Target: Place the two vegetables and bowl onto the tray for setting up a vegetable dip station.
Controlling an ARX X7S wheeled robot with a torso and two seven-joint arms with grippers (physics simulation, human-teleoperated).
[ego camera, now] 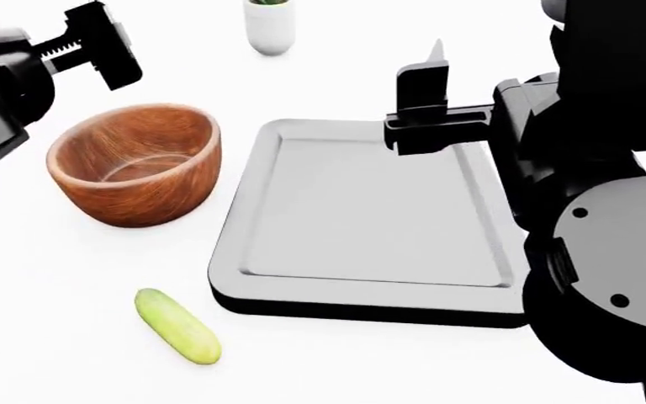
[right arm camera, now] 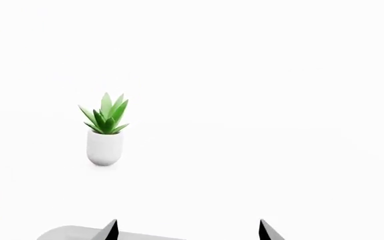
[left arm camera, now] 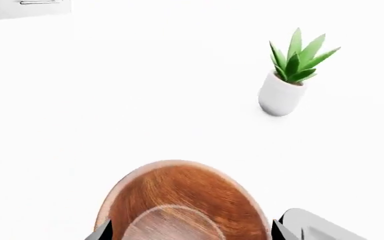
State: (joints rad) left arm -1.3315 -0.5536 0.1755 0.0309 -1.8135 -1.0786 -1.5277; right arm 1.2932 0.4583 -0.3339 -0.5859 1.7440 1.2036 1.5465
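The reddish-brown wooden bowl [ego camera: 132, 164] stands upright on the white surface left of the grey tray [ego camera: 368, 210]. The pale yellow-green cucumber [ego camera: 177, 326] lies near the front, left of the tray's front corner. The carrot is out of view. My left gripper [ego camera: 110, 50] hovers above the bowl's far left side. In the left wrist view it [left arm camera: 188, 232] is open, with the bowl [left arm camera: 185, 195] between its spread fingertips [left arm camera: 102, 232]. My right gripper [ego camera: 424, 84] is open and empty above the tray's far edge; in the right wrist view it [right arm camera: 188, 231] has nothing between its fingertips.
A white pot with a green plant [ego camera: 269, 25] stands behind the bowl and tray; it also shows in the left wrist view [left arm camera: 282, 92] and the right wrist view [right arm camera: 105, 145]. A cabinet corner [left arm camera: 25, 7] shows far back. The tray holds nothing.
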